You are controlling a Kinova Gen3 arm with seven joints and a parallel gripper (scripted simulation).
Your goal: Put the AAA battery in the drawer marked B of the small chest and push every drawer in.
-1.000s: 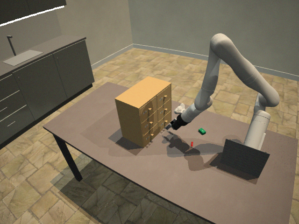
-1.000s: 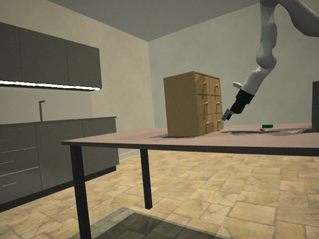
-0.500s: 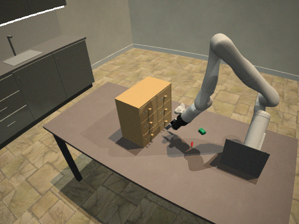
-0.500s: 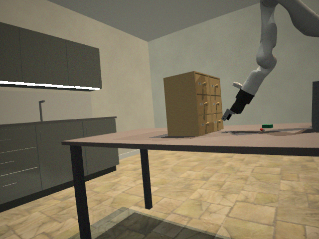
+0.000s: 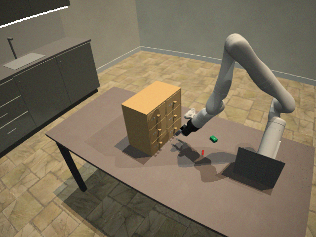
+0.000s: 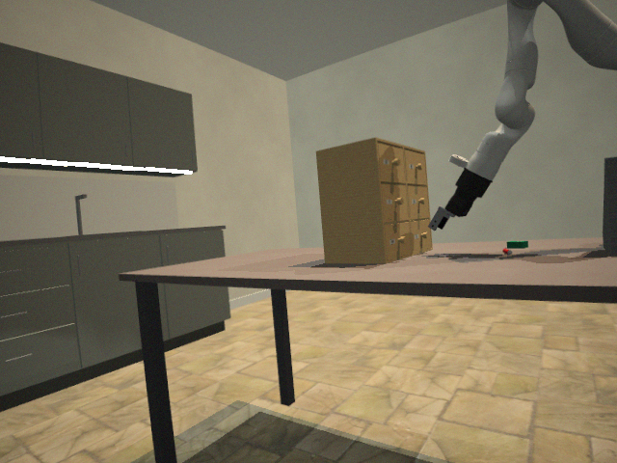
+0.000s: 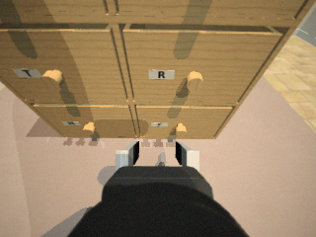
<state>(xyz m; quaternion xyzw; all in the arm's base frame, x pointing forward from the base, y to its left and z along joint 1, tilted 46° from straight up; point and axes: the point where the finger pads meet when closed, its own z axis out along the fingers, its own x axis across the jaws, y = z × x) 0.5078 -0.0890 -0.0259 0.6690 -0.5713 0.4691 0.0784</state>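
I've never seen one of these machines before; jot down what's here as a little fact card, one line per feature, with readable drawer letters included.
Furniture: wooden six-drawer chest on a table
Drawers: all look pushed in
Readable letters: T and R, middle row; others too small or out of view
Tool: open, nothing held, near the chest's lower front
Battery: red-ended, lying on the table
Other item: small green block near the battery
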